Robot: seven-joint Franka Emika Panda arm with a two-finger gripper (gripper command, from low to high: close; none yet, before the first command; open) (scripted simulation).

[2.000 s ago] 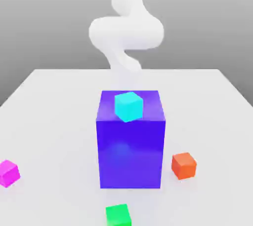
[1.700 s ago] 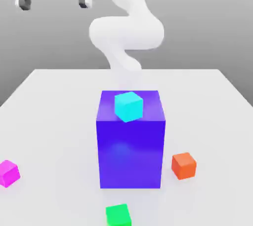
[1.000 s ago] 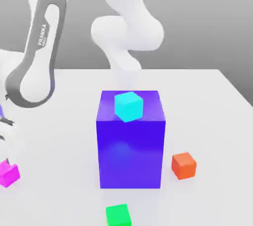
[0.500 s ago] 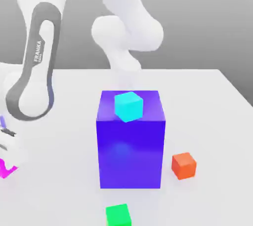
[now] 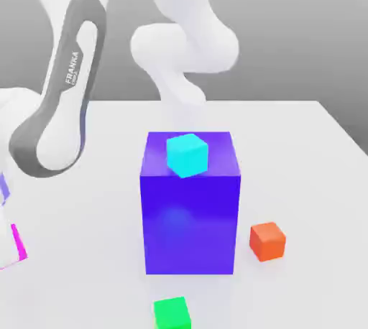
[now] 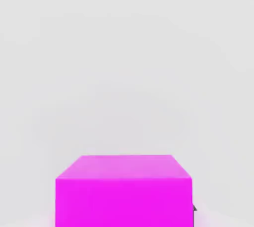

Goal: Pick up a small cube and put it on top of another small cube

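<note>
The small magenta-pink cube point(image 5: 21, 243) lies at the exterior view's far left on the white table point(image 5: 302, 148). Just a thin pink strip of it shows there beside the white hand. In the hand view the same cube point(image 6: 124, 191) is very close and looms large, seen from straight above. My gripper point(image 5: 7, 248) is low on the table at that left edge, right over this cube. The grey-and-white forearm point(image 5: 61, 98) slopes down to it from above.
A big blue block point(image 5: 190, 212) stands mid-table with a small cyan cube point(image 5: 187, 154) on its top. An orange cube point(image 5: 267, 241) sits to the block's right, a green cube point(image 5: 172, 313) in front near the table's front edge. The arm's base point(image 5: 183, 47) rises behind.
The arm swung from high up down to the exterior view's left. The hand dropped onto the magenta cube, which went from fully visible to mostly covered. The other cubes stayed put.
</note>
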